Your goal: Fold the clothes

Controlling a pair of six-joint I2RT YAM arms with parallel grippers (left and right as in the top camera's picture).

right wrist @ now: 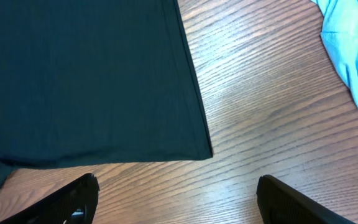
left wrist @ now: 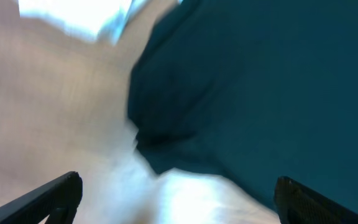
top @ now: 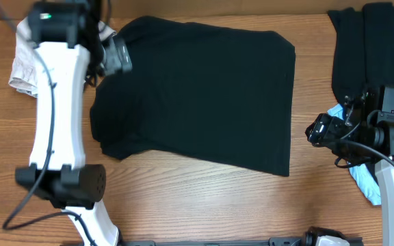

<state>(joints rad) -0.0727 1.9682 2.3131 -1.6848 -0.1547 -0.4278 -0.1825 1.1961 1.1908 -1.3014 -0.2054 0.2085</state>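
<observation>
Far left: beige garment (top: 20,72) bunched at the table (top: 183,198) edge, likely set aside. Left gripper (top: 118,55) hangs over the upper-left corner of the black shirt (top: 197,96), jaws spread wide and empty, probably placed to take that rumpled edge. The shirt lies flat mid-table, long axis left to right, dipping slightly rightward. Its straight stitched edge faces right; no collar visible. Right gripper (top: 314,131) sits just off that edge's lower corner, jaws apart, holding nothing. Far right: black and light-blue clothes (top: 371,48) heaped, probably waiting.
</observation>
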